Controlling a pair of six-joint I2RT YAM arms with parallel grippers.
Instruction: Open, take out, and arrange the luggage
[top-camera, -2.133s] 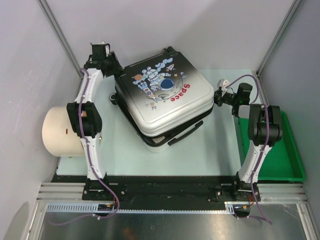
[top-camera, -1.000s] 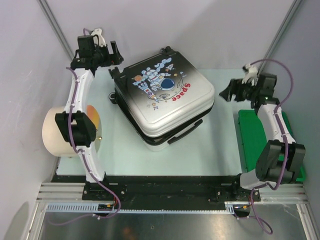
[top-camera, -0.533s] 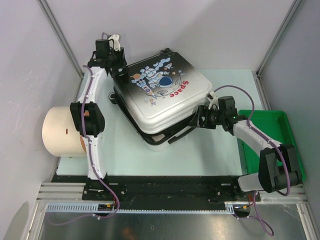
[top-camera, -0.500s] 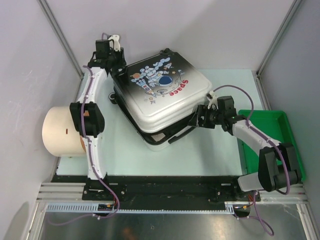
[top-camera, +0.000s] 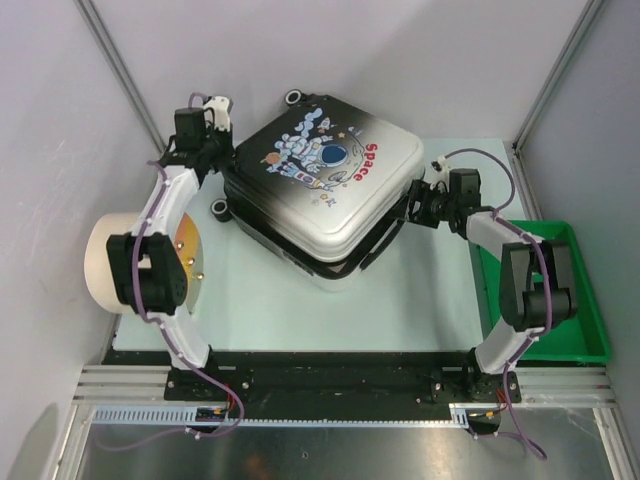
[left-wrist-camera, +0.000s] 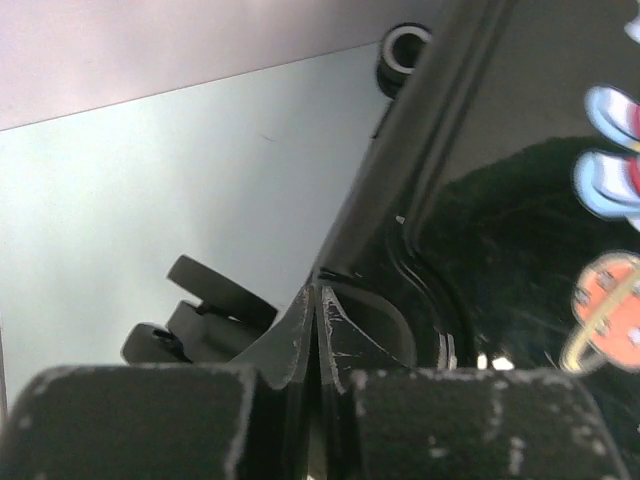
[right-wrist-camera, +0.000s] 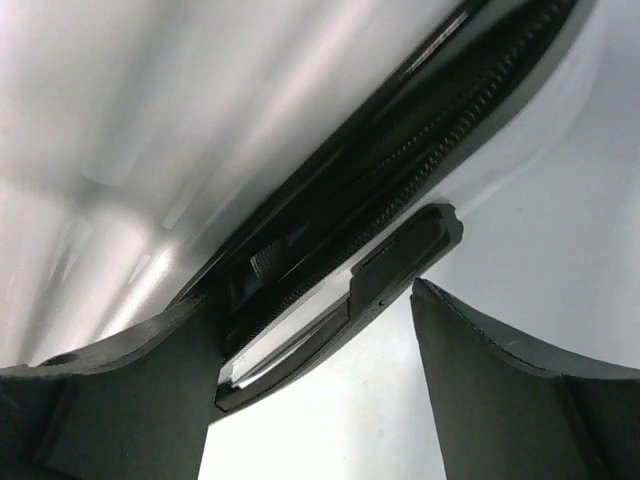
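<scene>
The luggage (top-camera: 320, 185), a white-to-black hard shell with an astronaut "Space" print, lies flat mid-table and looks closed. My left gripper (top-camera: 215, 142) is at its rear left corner. In the left wrist view the left gripper (left-wrist-camera: 318, 335) is shut, its tips together against the black shell (left-wrist-camera: 480, 230), and I see nothing between them. A black wheel (left-wrist-camera: 405, 45) shows beyond. My right gripper (top-camera: 415, 205) is open at the luggage's right side. In the right wrist view the black handle (right-wrist-camera: 400, 265) lies between the spread fingers (right-wrist-camera: 120, 400), under the zip seam (right-wrist-camera: 430, 160).
A beige cylinder (top-camera: 130, 265) with an orange face lies at the left, beside the left arm. A green bin (top-camera: 585, 300) stands at the right edge behind the right arm. Walls and frame posts (top-camera: 120, 70) close in the back and sides.
The luggage has turned and shifted toward the back, showing its wheels. My left gripper has closed at the rear left corner. My right gripper has moved back along the right side.
</scene>
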